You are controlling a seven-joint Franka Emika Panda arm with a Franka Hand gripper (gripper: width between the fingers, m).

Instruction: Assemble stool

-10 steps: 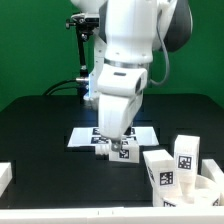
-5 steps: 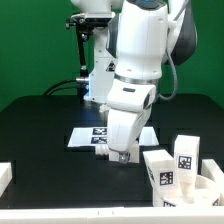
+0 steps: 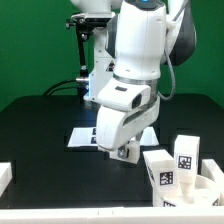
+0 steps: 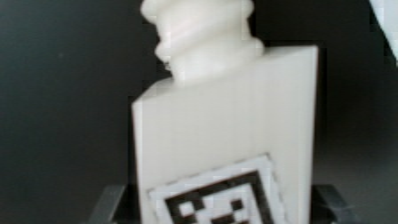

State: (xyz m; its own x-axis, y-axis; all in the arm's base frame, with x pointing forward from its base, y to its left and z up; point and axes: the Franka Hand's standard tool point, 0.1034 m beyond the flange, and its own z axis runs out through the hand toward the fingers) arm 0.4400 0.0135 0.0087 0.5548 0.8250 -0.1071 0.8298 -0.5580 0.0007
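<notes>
My gripper hangs low over the black table at the front edge of the marker board. It is shut on a white stool leg, a chunky block with a knobbed end and a black-and-white tag. In the wrist view the gripper has its dark fingers pressed against both sides of the leg. Two more legs with tags stand at the exterior view's right. The round rimmed seat lies under them at the lower right corner.
A white piece shows at the lower left edge of the exterior view. A black stand with cables rises behind the arm. Green walls close off the back.
The jaws have closed in from wide open onto the leg. The arm has shifted slightly toward the exterior view's right and the wrist has tilted.
</notes>
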